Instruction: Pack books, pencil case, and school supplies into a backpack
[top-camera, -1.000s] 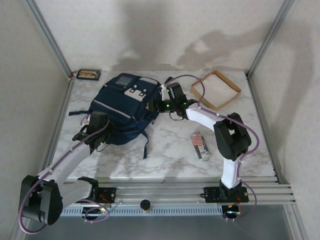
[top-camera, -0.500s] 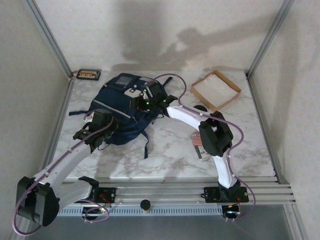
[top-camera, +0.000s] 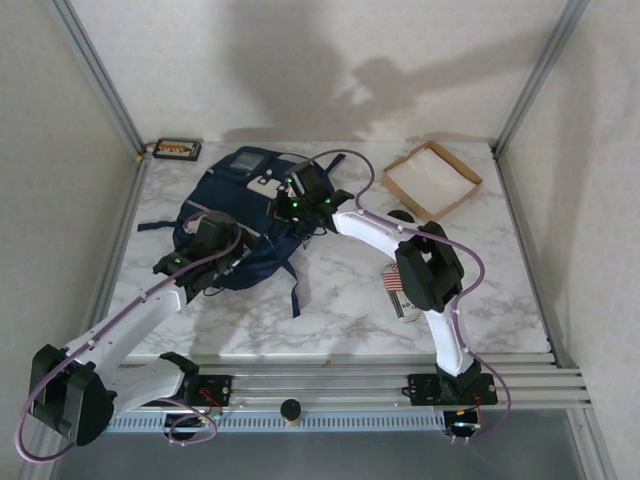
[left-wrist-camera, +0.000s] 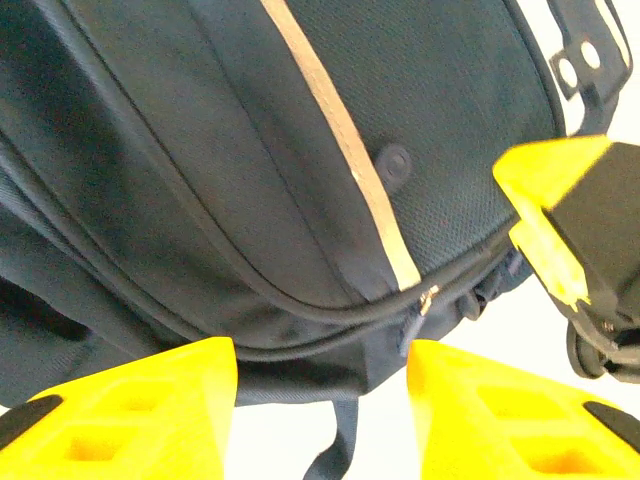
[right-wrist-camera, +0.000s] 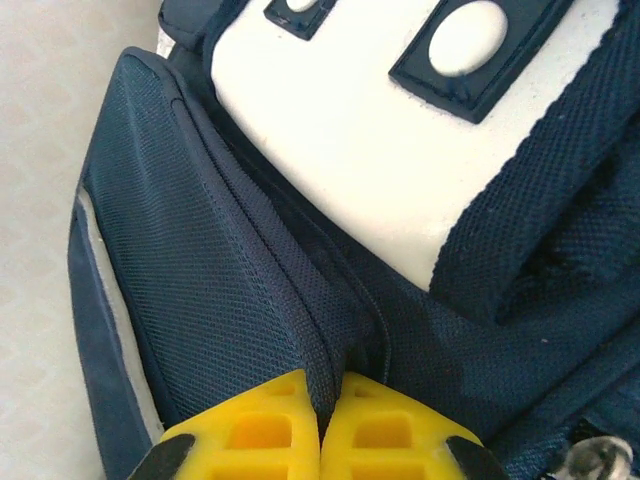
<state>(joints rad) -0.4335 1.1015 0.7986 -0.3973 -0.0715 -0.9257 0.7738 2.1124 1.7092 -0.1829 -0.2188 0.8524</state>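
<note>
The navy backpack (top-camera: 250, 215) lies flat on the marble table at the left. My right gripper (top-camera: 291, 196) rests on its upper right part. In the right wrist view this gripper (right-wrist-camera: 320, 400) is shut on a fold of the backpack's navy fabric (right-wrist-camera: 200, 290), just below a white patch (right-wrist-camera: 350, 150). My left gripper (top-camera: 228, 258) hangs over the pack's near edge. Its yellow fingers (left-wrist-camera: 130, 410) stand open on either side of the backpack's lower seam (left-wrist-camera: 300, 330), near a zipper pull (left-wrist-camera: 425, 300). A red-striped white pouch (top-camera: 400, 292) lies by the right arm. The books are hidden.
A shallow cardboard tray (top-camera: 470, 183) sits at the back right. A small dark holder (top-camera: 176, 150) is in the back left corner. Dark straps (top-camera: 293, 290) trail from the pack toward me. Metal frame posts stand at both back corners.
The right gripper swung left from beside the pack onto its top and shut on the fabric. The left gripper moved in over the pack's near edge and its jaws widened.
</note>
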